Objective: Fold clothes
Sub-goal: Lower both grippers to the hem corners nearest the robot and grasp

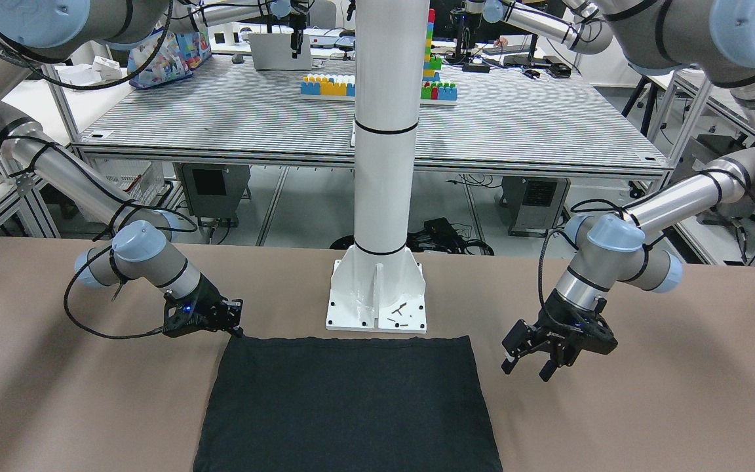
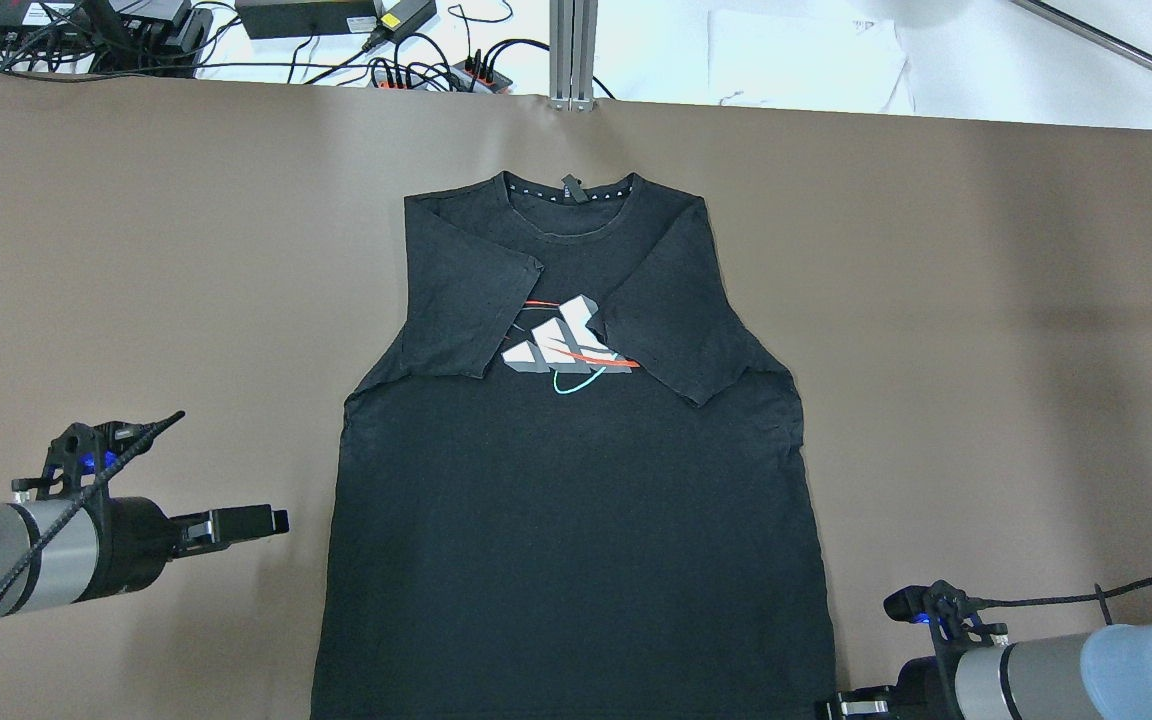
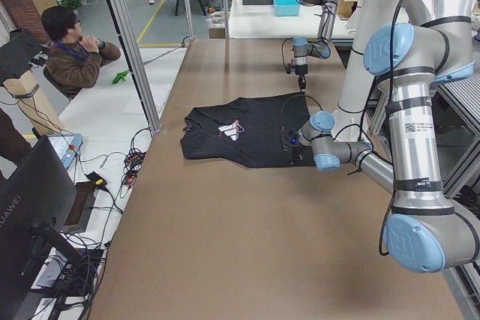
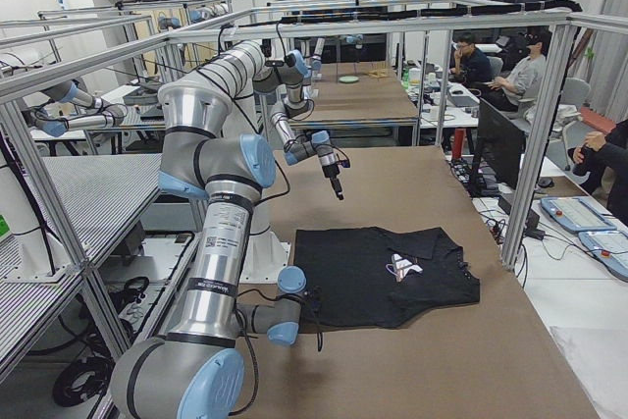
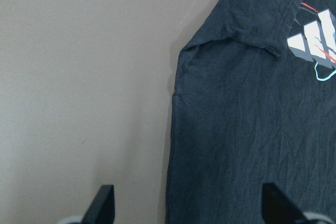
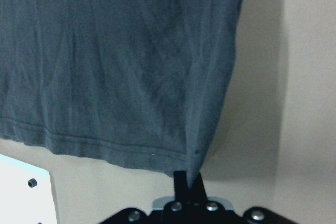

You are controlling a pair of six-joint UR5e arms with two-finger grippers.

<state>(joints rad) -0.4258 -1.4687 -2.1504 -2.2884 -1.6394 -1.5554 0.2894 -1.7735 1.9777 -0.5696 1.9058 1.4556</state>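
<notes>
A black T-shirt [image 2: 576,500] is laid flat at the middle of the table [image 2: 986,300], its collar [image 2: 568,190] toward the far edge and its hem toward the robot's edge, with both sleeves [image 2: 456,300] turned in over the chest print. The right claw [image 1: 236,330] is clenched on the hem corner at its own side, the cloth being seen pinched between its fingertips in the right wrist view. The left claw [image 1: 527,364] is released, jaws apart, and is held beside the shirt's left side, apart from the cloth and short of the other hem corner [image 1: 463,344]. The step in hand is judged to be the taking of that second corner, so that the hem can be carried up to the collar. It would be done well if the left claw were brought down squarely onto the corner, both layers being caught at a depth matching the right grip. The two corners should then be raised together and kept level, so that no slack or twist is dragged across the folded sleeves.
</notes>
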